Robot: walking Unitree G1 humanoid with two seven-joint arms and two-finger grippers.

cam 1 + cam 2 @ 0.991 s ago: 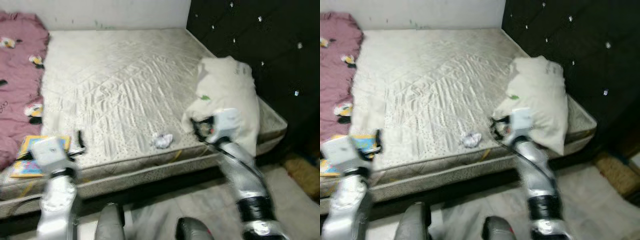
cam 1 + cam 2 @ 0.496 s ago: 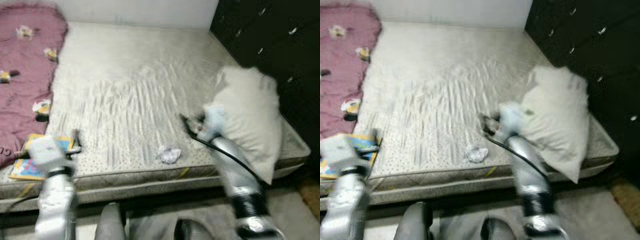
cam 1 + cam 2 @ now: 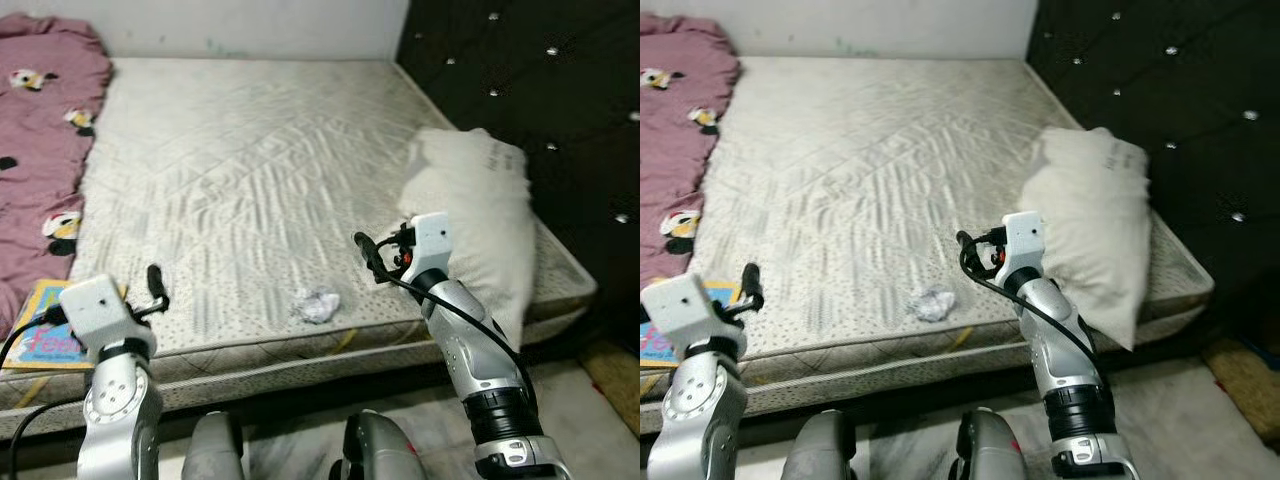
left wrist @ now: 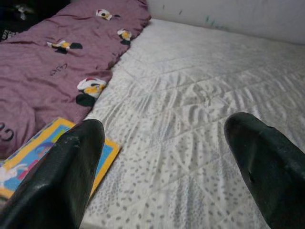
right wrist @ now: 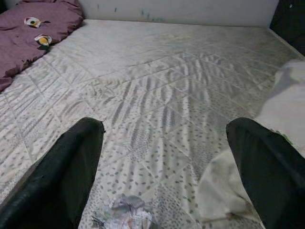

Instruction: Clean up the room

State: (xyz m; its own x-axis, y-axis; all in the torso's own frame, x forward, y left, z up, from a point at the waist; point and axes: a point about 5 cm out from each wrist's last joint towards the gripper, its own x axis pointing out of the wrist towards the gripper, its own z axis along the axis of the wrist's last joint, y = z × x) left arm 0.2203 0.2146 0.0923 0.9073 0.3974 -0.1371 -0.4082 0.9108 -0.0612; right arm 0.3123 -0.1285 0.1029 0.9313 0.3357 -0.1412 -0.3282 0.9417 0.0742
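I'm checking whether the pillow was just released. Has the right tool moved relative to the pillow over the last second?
Yes. The right tool was against the pillow's near corner; now it sits clear of it, toward the crumpled paper, fingers open.

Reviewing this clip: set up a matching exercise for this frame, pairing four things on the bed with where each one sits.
Things:
1. pillow
2. crumpled paper
3. picture book
4. purple blanket

Places:
A. near the mattress's front edge, between the two arms
B. along the robot's left side of the bed
C. at the front left corner, beside the blanket's edge
D. by the dark tufted headboard, on the robot's right

Pairs: 1-D, 2-A, 3-C, 4-B
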